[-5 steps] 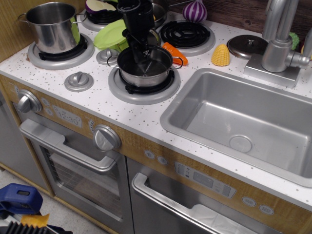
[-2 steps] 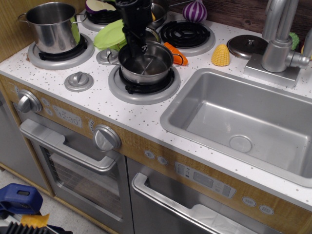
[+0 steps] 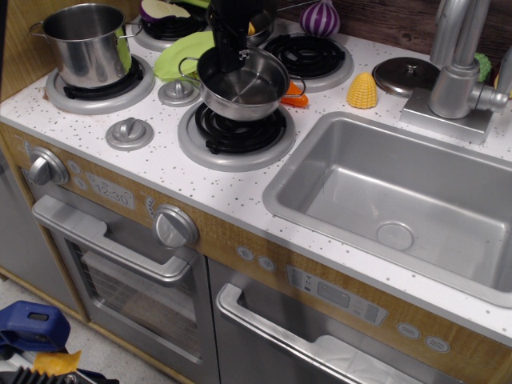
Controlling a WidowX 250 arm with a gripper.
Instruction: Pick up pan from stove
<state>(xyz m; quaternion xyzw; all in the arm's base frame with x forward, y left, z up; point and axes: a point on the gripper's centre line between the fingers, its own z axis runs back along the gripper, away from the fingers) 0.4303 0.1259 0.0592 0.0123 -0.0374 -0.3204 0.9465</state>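
The pan, a small shallow shiny steel pot with thin loop handles, hangs in the air above the front right burner of the stove. My black gripper comes down from the top edge and is shut on the pan's far rim. The burner's black coil shows bare below the pan. The gripper's fingertips are partly hidden by the pan's rim.
A taller steel pot stands on the front left burner. A green plate, an orange toy, a yellow corn, a flat steel lid and a purple onion lie behind. The grey sink and faucet are at the right.
The gripper has risen with the pan in it. The pan has lifted off the front right burner, whose coil is now uncovered.
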